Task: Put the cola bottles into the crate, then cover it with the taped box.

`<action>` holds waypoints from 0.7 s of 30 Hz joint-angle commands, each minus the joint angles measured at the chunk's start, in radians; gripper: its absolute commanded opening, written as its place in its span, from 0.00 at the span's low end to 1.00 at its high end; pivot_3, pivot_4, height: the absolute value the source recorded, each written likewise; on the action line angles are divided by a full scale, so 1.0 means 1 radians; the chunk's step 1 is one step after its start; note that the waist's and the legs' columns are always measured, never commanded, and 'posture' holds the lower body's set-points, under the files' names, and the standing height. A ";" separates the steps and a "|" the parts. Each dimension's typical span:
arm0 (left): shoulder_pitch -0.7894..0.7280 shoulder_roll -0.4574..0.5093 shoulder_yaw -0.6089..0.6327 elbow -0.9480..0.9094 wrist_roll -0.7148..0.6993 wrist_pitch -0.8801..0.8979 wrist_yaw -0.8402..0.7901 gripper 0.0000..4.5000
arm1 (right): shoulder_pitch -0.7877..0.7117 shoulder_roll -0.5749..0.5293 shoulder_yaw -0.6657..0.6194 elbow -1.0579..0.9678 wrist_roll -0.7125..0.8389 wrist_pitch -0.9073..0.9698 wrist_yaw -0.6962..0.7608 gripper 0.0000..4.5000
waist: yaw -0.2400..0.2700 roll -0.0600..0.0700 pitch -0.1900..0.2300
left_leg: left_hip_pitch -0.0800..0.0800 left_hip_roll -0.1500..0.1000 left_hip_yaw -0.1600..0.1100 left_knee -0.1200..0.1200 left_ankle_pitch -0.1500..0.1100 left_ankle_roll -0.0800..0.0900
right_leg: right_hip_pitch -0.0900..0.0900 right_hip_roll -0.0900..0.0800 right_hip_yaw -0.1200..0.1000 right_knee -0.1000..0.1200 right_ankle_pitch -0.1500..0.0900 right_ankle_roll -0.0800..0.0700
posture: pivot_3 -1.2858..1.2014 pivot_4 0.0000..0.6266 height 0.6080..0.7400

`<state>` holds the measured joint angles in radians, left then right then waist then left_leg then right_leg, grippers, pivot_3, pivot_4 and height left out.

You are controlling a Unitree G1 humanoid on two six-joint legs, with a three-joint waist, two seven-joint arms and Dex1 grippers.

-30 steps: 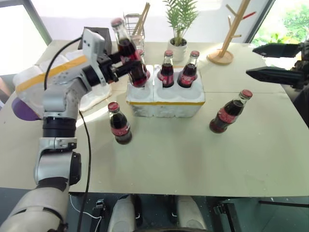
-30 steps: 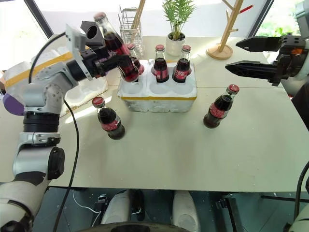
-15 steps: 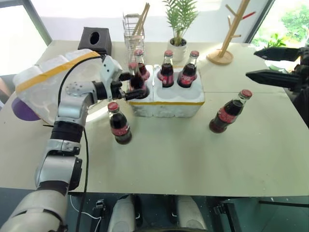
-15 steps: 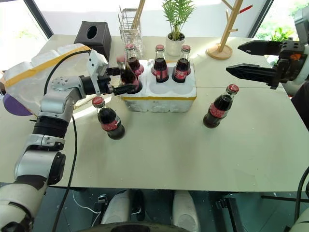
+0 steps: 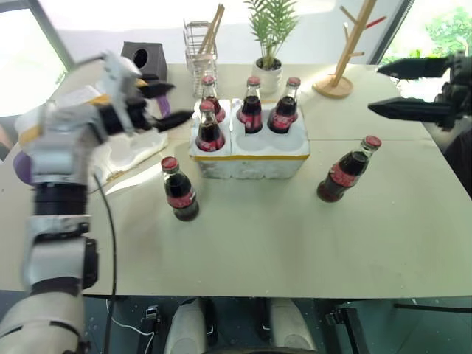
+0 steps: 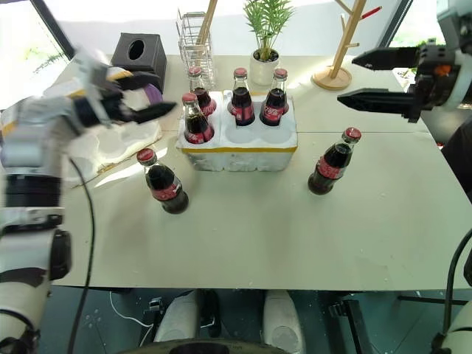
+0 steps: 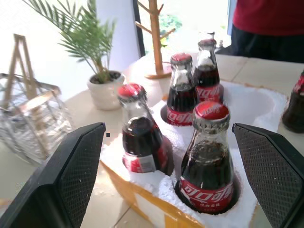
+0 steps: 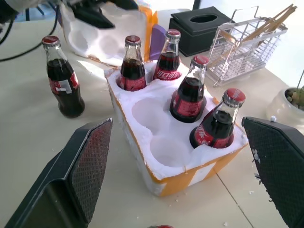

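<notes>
- The crate [image 5: 251,151], a low white styrofoam block with a yellow tape band, sits mid-table holding 4 cola bottles [image 5: 209,127]; 2 front wells are empty.
- 2 more bottles stand on the table [image 5: 236,243], 1 either side.
- Left gripper [image 5: 164,105] and right gripper [image 5: 391,88]: fingers apart, holding nothing.

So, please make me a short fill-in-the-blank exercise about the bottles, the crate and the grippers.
1. The crate holds ____ bottles.
2. ____ bottles stand on the table outside the crate.
3. The left gripper is ____.
4. The crate's empty wells are in its ____ row.

Missing words: four; two; open; front
</notes>
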<state>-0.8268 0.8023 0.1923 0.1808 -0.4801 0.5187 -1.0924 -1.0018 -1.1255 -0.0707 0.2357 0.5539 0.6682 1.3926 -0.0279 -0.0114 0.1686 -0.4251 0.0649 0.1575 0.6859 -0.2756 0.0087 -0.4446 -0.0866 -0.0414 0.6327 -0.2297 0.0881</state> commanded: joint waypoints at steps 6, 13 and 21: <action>0.372 0.238 0.228 -0.335 -0.179 0.187 -0.124 1.00 | -0.107 0.052 0.062 0.120 -0.084 -0.077 0.087 1.00 | 0.009 0.001 0.000 | 0.000 0.000 0.001 0.000 0.000 0.000 | 0.000 -0.001 0.000 0.000 0.000 0.000 | 0.52 0.24 1.00; 0.547 0.170 0.202 -0.490 -0.192 0.144 -0.081 1.00 | -0.168 0.091 0.103 0.153 -0.116 -0.078 0.161 1.00 | 0.016 0.001 0.000 | 0.000 0.000 0.001 0.000 0.000 -0.001 | 0.000 -0.002 0.000 0.000 -0.001 -0.001 | 0.52 0.24 1.00; 0.595 0.153 0.104 -0.515 -0.144 0.057 -0.091 1.00 | -0.184 0.102 0.114 0.124 -0.129 -0.054 0.201 1.00 | 0.011 0.001 0.000 | 0.000 0.000 0.001 0.000 0.000 -0.001 | 0.000 -0.001 0.000 0.000 0.000 -0.001 | 0.52 0.24 1.00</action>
<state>-0.2337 0.9462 0.2944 -0.3204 -0.6378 0.6110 -1.1800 -1.1524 -1.0196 0.0631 0.3925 0.4177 0.6075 1.5879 -0.0171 -0.0105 0.1688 -0.4248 0.0645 0.1583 0.6855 -0.2754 0.0077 -0.4447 -0.0876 -0.0415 0.6329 -0.2298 0.0873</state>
